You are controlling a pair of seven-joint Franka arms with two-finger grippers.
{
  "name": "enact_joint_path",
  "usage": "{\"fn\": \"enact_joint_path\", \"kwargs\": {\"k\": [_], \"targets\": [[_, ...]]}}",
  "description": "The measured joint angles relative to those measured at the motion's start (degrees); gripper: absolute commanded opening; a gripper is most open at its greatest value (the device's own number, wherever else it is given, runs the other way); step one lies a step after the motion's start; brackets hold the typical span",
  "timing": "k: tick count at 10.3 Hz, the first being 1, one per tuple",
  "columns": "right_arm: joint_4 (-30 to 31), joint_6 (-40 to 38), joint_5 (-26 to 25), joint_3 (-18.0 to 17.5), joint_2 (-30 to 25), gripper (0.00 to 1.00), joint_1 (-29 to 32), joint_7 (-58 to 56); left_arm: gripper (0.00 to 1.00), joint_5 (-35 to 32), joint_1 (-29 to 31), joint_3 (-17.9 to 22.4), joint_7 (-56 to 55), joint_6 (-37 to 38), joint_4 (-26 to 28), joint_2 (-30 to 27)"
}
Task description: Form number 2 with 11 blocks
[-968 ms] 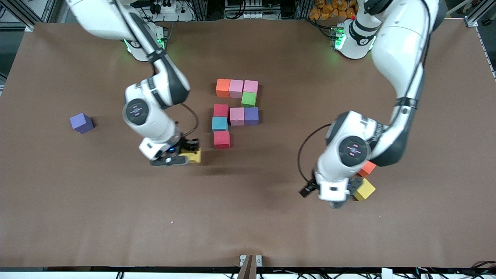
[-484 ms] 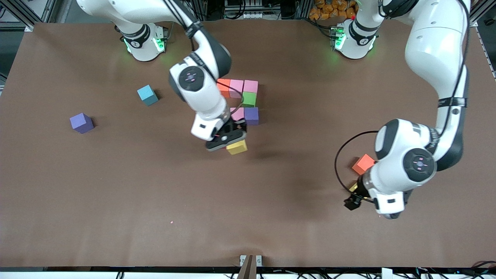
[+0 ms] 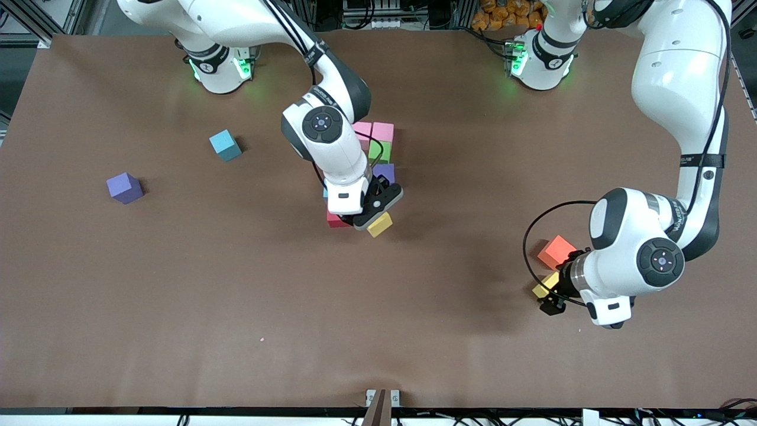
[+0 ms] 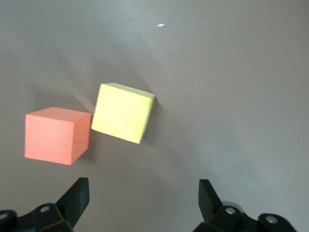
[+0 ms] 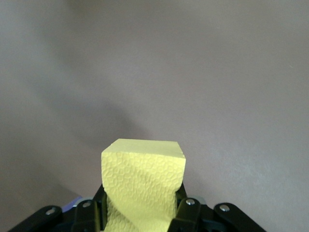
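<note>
Blocks [image 3: 381,131] forming the partial number 2 lie mid-table, partly hidden. Right hand [image 3: 374,220] grips a yellow block [image 3: 379,224] just over the crimson block [image 3: 335,221]. Left hand [image 4: 144,205], fingers spread, hovers over another yellow cube [image 4: 122,112], perhaps touching an orange cube [image 4: 57,135].

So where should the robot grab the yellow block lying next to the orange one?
Probably from straight above, pinching two opposite flat sides of the yellow block. The left end effector is open over the table by it. One of the block's corners sits close to the orange block, so the fingers would fit best on the pair of sides that stay clear of it, turned to match the block's tilt.
</note>
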State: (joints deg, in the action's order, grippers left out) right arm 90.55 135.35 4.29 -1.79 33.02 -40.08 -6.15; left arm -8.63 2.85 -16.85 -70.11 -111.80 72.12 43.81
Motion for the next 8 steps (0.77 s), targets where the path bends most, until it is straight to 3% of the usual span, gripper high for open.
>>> {"fn": "enact_joint_path", "kwargs": {"k": [3, 8], "targets": [[0.1, 0.3, -0.2, 0.0, 4.1, 0.51, -3.3, -6.6, 1.00, -2.1, 2.2, 0.3, 3.2, -2.0, 3.1, 0.1], [0.0, 0.3, -0.2, 0.3, 4.5, 0.51, -1.1, -29.9, 1.00, -3.0, 2.7, 1.3, 3.6, -11.0, 4.4, 2.9]]}}
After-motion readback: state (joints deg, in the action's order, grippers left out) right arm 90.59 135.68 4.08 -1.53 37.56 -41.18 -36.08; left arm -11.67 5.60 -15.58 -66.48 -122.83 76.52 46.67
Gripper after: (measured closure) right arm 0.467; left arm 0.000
